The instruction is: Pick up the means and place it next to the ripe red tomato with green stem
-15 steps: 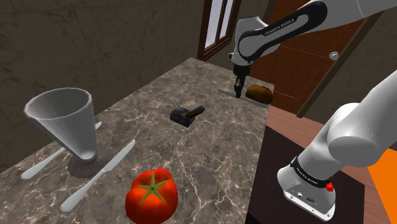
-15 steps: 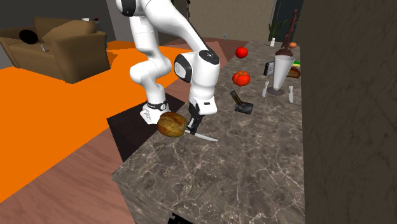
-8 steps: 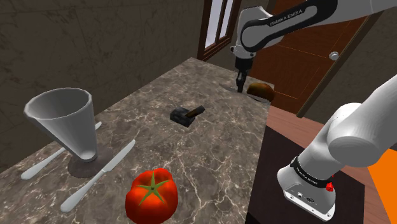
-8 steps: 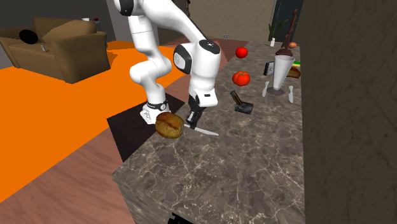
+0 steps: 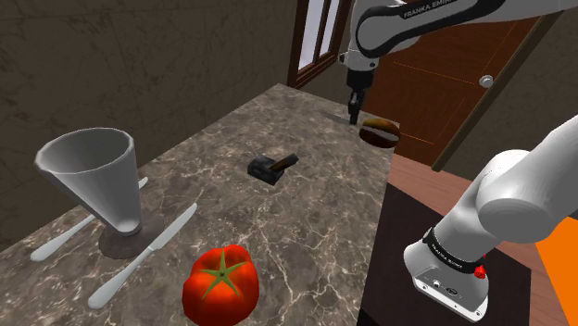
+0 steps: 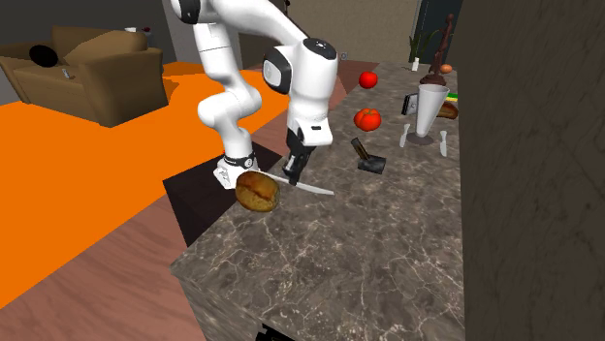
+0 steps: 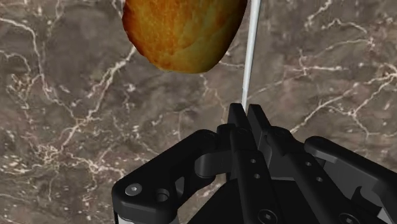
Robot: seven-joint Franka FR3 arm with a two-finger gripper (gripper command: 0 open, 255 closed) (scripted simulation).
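Claw: the black gripper (image 6: 294, 173) has its two fingers pressed nearly together, pinching the silver knife (image 6: 316, 188) near its middle; in the wrist view the gripper (image 7: 245, 112) has the blade (image 7: 249, 51) running straight out from between the fingertips
Task thing: the silver knife is in the claw, seemingly raised off the marble counter (image 5: 306, 236), well apart from the big tomato (image 5: 220, 284) at the opposite end of the counter
Landmark: the big tomato, red with a green stem, sits near the counter edge closest to the robot's stand
In the way: a small black hammer-like object (image 5: 271, 166) lies on the marble between the big tomato and the gripper (image 5: 353, 119)
Beside the claw: a brown potato-like lump (image 5: 380, 132) lies at the counter end far from the big tomato, just beside the held blade (image 7: 181, 32)
Near the tomato: a grey funnel-shaped cup (image 5: 97, 181) stands upright on a round base, with one pale table knife (image 5: 144, 255) between it and the big tomato and another (image 5: 60, 239) on the cup's far side
Tomatoes: two, the second tomato (image 6: 368, 79) lying beyond the big tomato (image 6: 366, 119) in the second exterior view
Knives: three, one held and two lying flat
Black object: one
Potato-like lump: one (image 6: 257, 191)
Cup: one (image 6: 427, 111)
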